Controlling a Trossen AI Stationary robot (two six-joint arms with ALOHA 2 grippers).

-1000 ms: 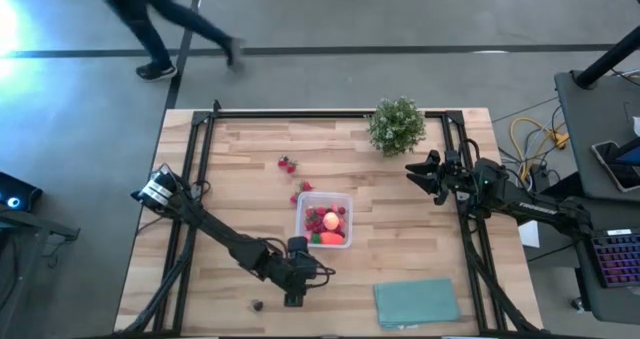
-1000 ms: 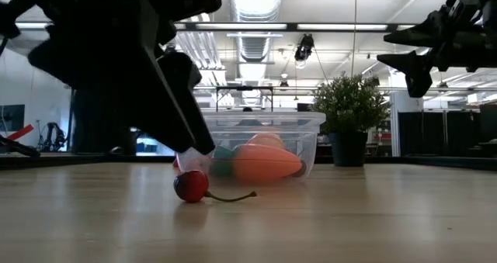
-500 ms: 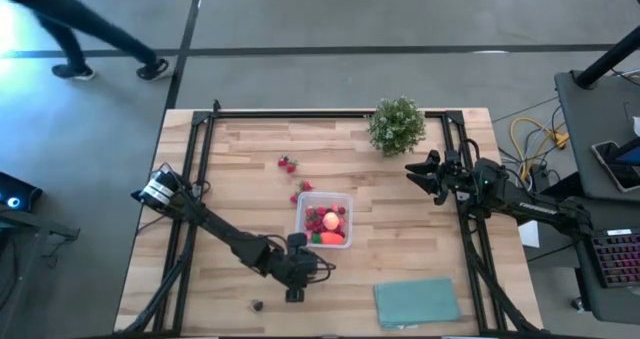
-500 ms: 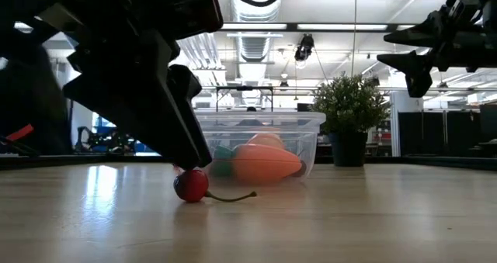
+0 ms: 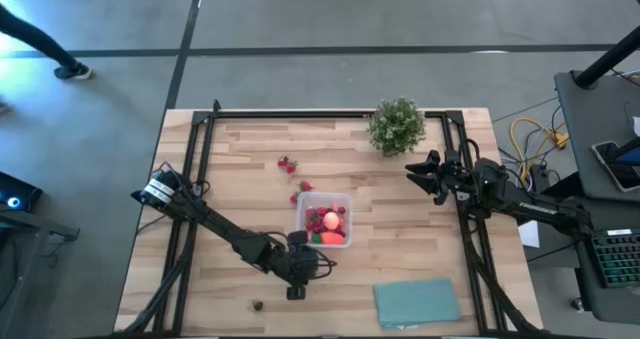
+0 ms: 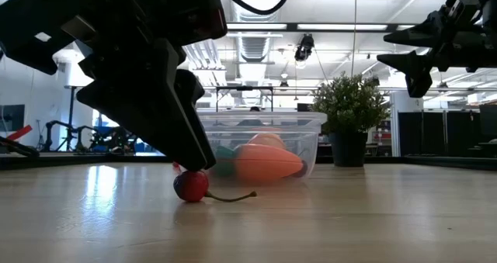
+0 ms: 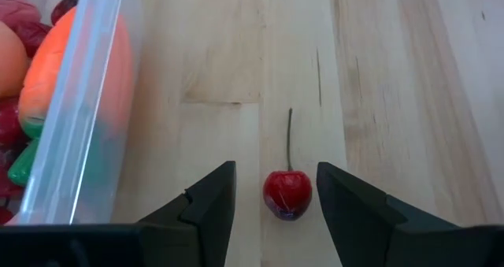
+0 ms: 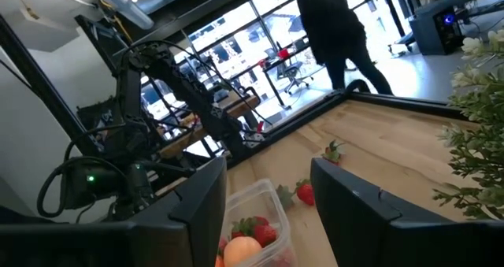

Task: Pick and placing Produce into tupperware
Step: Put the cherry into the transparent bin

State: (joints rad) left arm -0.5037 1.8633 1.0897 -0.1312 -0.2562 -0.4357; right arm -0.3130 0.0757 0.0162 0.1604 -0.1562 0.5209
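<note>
A small red cherry [image 7: 287,194] with a thin stem lies on the table [image 5: 400,199], just beside the tupperware [image 5: 324,221], which already holds produce. The left end effector [image 7: 273,196] straddles it, fingers partly open on either side of the fruit, not yet touching; nothing is held. The cherry looks light, hard and smooth, likely to roll or squirt out, so the round body is the place to pinch, not the stem. The right end effector [image 5: 424,175] waits near the plant [image 5: 397,125], partly open and empty.
</note>
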